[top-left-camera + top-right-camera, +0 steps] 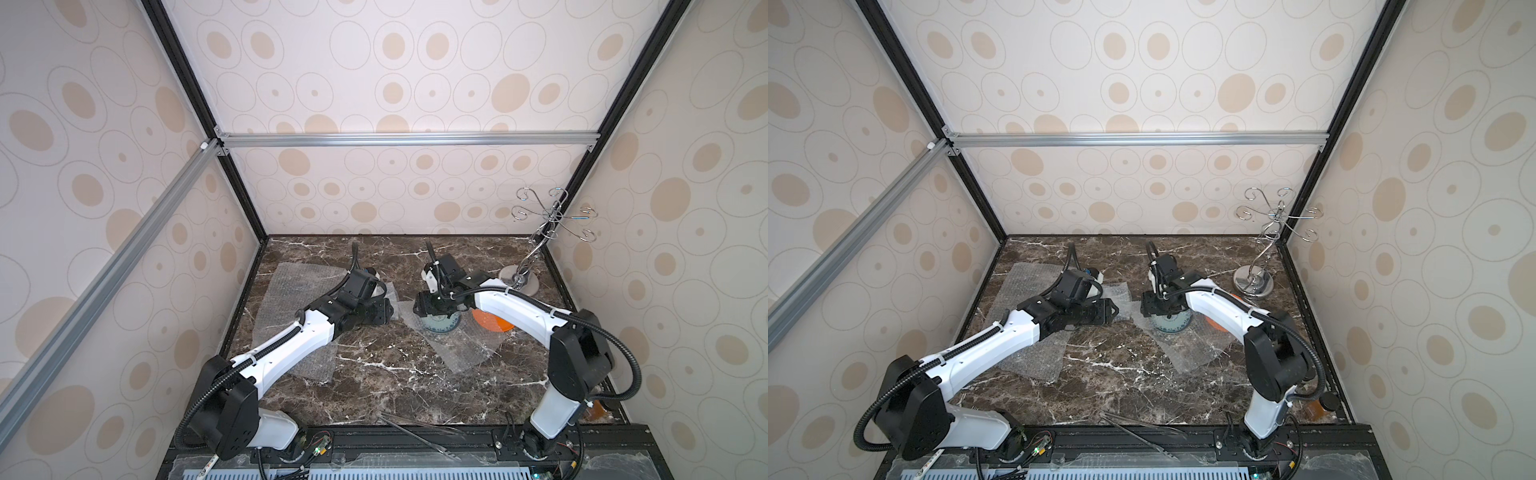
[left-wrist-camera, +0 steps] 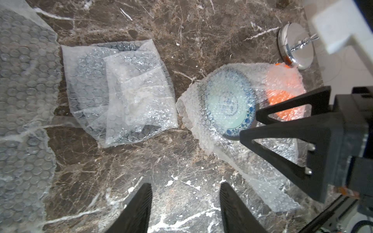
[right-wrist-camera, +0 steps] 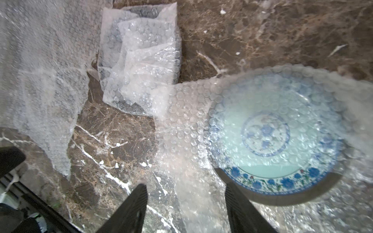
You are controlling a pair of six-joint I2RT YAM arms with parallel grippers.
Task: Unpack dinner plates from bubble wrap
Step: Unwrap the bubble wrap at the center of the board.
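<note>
Dark marble worktop [image 1: 374,374] noted, both arms extended over it. The left gripper [image 2: 185,184] is held over bare marble, its jaws parted wide with nothing gripped between them. The right gripper [image 3: 185,184] is held above the far left part of the pale plate [image 3: 272,141]. Its jaws are likewise spread wide, and a fold of bubble wrap [image 3: 187,141] is seen lying between them; whether it is touched cannot be told from the blurred wrist view. The pale plate, blue-flowered at the rim, is set flat near the middle of the worktop, most of it veiled by that wrap and only a crescent of rim laid bare. The orange plate [image 1: 492,322] is found just beside it on the right arm's side, partly veiled by wrap in the left wrist view. The black plate [image 2: 121,46] is made out only as a dark rim through a folded bundle [image 2: 121,90], near the pale plate toward the left arm, a strip of bare marble between. An open sheet [image 2: 24,100] is spread flat beyond the bundle. A wire stand [image 1: 519,282] is stood in the far right corner.
</note>
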